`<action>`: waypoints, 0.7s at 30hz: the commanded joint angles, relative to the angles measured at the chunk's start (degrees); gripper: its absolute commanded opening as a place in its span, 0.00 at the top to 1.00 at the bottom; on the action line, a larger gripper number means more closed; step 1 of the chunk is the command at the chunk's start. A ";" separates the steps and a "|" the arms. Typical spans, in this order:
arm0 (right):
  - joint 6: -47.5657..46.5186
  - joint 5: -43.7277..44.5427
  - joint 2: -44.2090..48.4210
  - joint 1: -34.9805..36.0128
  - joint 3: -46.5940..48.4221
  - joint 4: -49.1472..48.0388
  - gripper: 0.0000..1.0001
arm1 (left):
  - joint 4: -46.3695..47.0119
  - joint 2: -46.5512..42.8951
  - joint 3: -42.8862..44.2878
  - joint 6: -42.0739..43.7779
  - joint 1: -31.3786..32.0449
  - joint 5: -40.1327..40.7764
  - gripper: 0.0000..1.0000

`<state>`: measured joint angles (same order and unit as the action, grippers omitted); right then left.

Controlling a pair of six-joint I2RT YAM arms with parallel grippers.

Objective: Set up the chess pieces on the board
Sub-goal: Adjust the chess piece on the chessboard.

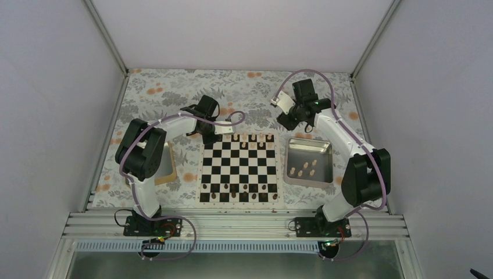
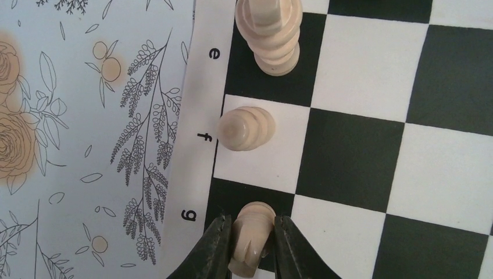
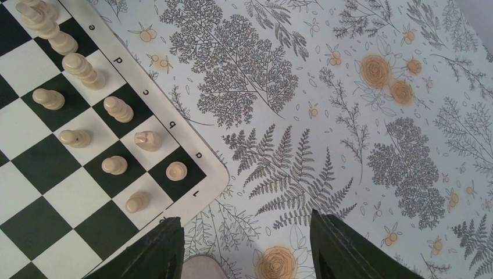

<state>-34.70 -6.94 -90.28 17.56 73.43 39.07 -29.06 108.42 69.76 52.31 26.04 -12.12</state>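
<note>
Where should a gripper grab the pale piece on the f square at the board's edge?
Probably from straight above, pinching the f-square piece around its round upper body, one finger over the border, one over the bare black square inward. It stands upright, and the e-square piece and g-square piece crowd the other sides.

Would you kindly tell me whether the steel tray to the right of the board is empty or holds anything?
Not empty: the steel tray holds several pale chess pieces on its floor in the top view.
</note>
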 commanded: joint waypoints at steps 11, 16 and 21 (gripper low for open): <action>-0.10 -0.09 -0.42 0.37 -0.65 0.22 0.43 | -1.35 1.16 1.50 1.01 -0.52 1.04 0.76; -0.13 -0.18 -0.51 0.38 -0.70 0.39 0.43 | -1.26 0.90 1.70 0.94 -0.49 1.21 0.72; -0.13 -0.27 -0.47 0.46 -0.67 0.47 0.43 | -1.62 -0.93 1.69 1.03 -0.15 1.28 0.68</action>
<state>-34.70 -6.92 -90.35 17.61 73.34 39.20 -29.56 108.66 69.89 53.04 25.82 -10.92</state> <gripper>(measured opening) 0.570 0.305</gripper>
